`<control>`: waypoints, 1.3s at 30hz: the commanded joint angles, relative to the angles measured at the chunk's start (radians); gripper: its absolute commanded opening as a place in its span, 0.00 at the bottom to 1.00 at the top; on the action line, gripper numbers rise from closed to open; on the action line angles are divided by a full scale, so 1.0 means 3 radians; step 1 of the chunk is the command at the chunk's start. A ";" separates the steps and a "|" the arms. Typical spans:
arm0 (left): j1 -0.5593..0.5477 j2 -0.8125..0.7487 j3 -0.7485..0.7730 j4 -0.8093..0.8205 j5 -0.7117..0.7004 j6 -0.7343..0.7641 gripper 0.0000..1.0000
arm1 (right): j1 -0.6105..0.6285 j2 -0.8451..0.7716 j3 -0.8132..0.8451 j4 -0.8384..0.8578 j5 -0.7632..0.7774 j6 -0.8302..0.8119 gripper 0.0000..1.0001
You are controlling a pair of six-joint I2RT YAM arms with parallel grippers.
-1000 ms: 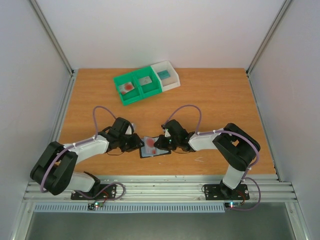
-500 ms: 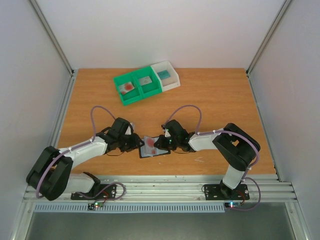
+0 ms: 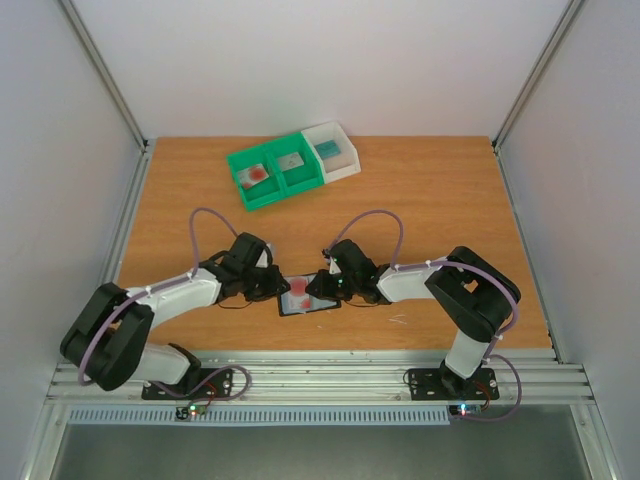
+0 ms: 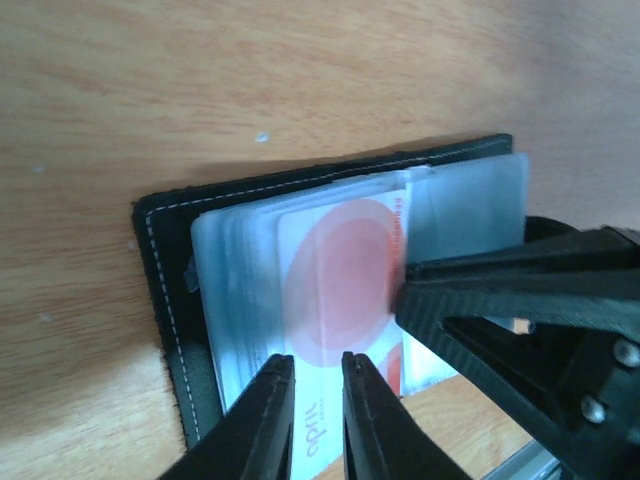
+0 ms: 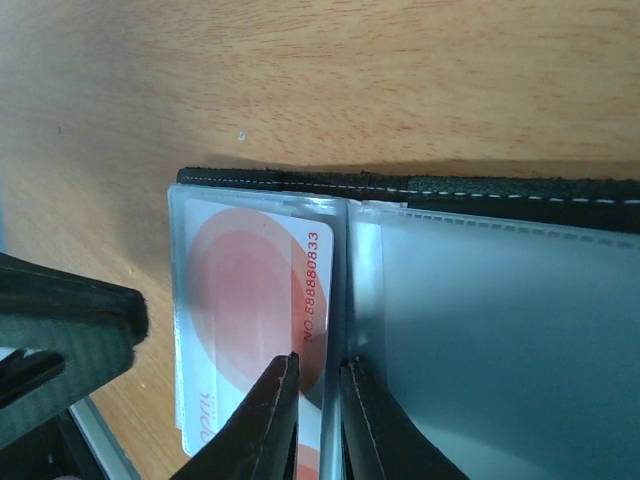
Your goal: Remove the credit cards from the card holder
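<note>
The card holder (image 3: 306, 299) lies open on the table between my two grippers, black edge (image 4: 165, 290) outside and grey-blue clear pockets inside. A whitish credit card with a red blotch (image 4: 340, 280) sticks partway out of its left pocket; it also shows in the right wrist view (image 5: 245, 290). My left gripper (image 4: 316, 360) has its jaws almost together, tips just above this card's left edge. My right gripper (image 5: 318, 362) is likewise nearly shut, tips on the holder's middle fold (image 5: 350, 290). In the top view the left gripper (image 3: 272, 287) and right gripper (image 3: 322, 290) flank the holder.
A green two-part bin (image 3: 272, 172) holds a card with a red blotch (image 3: 256, 174) and a pale one (image 3: 291, 162). A white bin (image 3: 335, 150) joined to its right holds a teal item. Both stand at the back of the wooden table (image 3: 440, 200).
My left gripper has barely moved and is still over the holder's left side. The holder has barely shifted. The right arm has stayed in place.
</note>
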 commanded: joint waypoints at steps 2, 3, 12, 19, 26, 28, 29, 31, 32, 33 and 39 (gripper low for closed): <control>-0.0014 0.0250 0.0001 0.0233 0.0012 0.0085 0.09 | -0.0018 -0.0013 -0.0017 0.0001 0.0014 0.0007 0.16; -0.0012 0.0284 -0.0007 0.0247 0.0004 0.0092 0.07 | -0.0018 -0.0017 -0.0016 -0.0003 0.0011 0.0007 0.16; -0.0014 0.0444 -0.0052 0.0222 -0.0095 0.0172 0.03 | -0.0042 0.0027 -0.0064 0.0080 -0.0030 0.0053 0.16; -0.0014 0.0419 -0.0045 0.0109 -0.0221 0.0218 0.02 | -0.0067 -0.0025 -0.0106 0.0093 -0.0031 0.0048 0.08; -0.0014 0.0432 -0.0063 0.0097 -0.0249 0.0226 0.02 | -0.0117 -0.0078 -0.0195 0.0136 -0.0025 0.0071 0.02; -0.0014 0.0436 -0.0058 0.0096 -0.0248 0.0226 0.02 | -0.0136 -0.0108 -0.0217 0.0149 -0.0030 0.0074 0.01; -0.0014 0.0431 -0.0060 0.0093 -0.0252 0.0226 0.02 | -0.0146 -0.0124 -0.0227 0.0145 -0.0027 0.0073 0.01; -0.0013 0.0420 -0.0066 0.0095 -0.0263 0.0226 0.02 | -0.0163 -0.0151 -0.0253 0.0148 -0.0025 0.0076 0.01; -0.0014 0.0419 -0.0073 0.0105 -0.0263 0.0222 0.02 | -0.0175 -0.0160 -0.0263 0.0149 -0.0023 0.0077 0.01; -0.0012 0.0425 -0.0076 0.0107 -0.0261 0.0214 0.02 | -0.0182 -0.0166 -0.0277 0.0156 -0.0030 0.0083 0.01; -0.0014 0.0431 -0.0067 0.0113 -0.0256 0.0195 0.02 | -0.0227 -0.0219 -0.0340 0.0176 -0.0041 0.0109 0.01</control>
